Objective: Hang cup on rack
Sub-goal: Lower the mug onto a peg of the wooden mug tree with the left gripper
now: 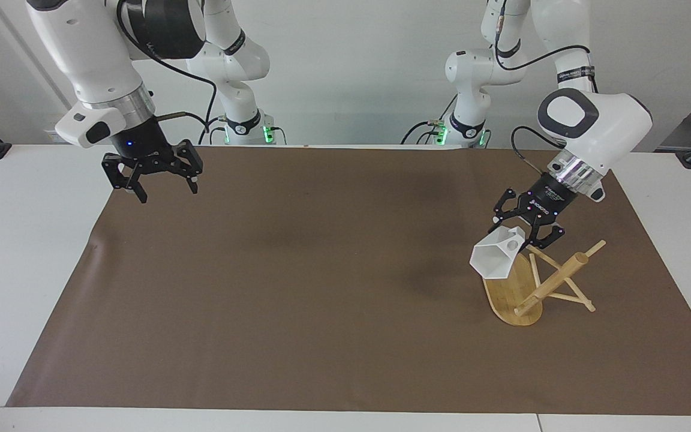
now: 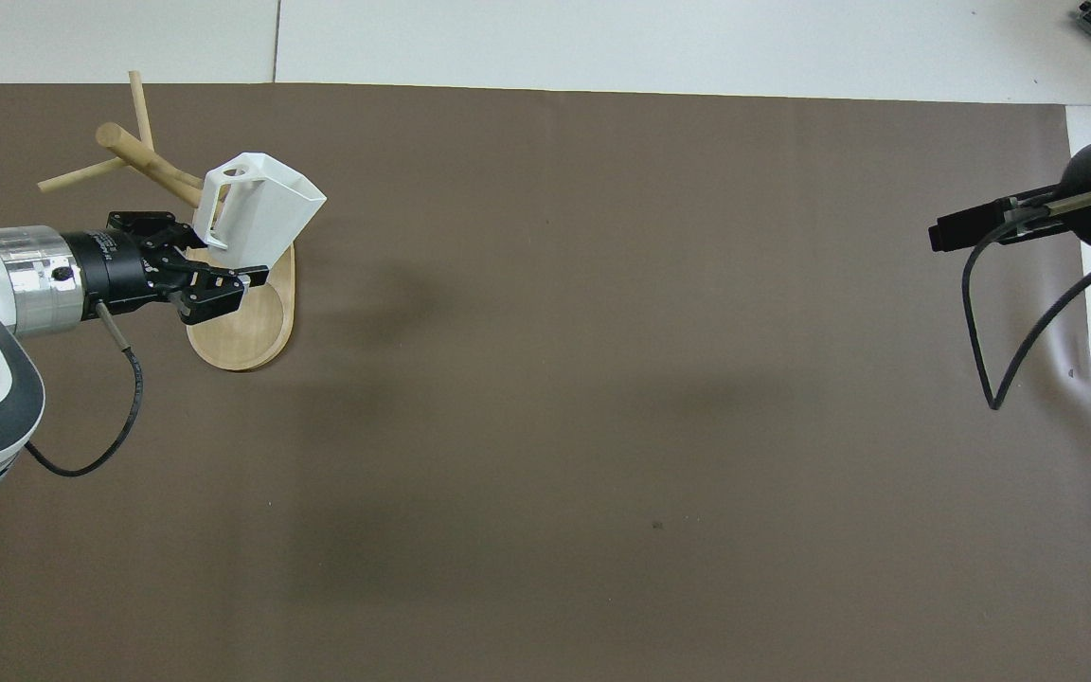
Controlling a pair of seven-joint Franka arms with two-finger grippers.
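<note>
The white faceted cup (image 1: 492, 259) hangs tilted in the air over the end of the rack's oval base that lies nearer to the robots, its mouth turned toward the middle of the table. My left gripper (image 1: 520, 235) is shut on the cup's body; in the overhead view the gripper (image 2: 219, 260) sits beside the cup (image 2: 266, 210). The bamboo rack (image 1: 552, 279) stands at the left arm's end of the table, and one thin peg reaches up close to the cup's handle. It also shows in the overhead view (image 2: 242, 332). My right gripper (image 1: 156, 183) is open and empty, up over the brown mat's corner at the right arm's end.
A brown mat (image 1: 321, 300) covers most of the white table (image 1: 21, 240). The right gripper shows at the edge of the overhead view (image 2: 957, 229). The rack's pegs stick out sideways from the post (image 2: 143, 156).
</note>
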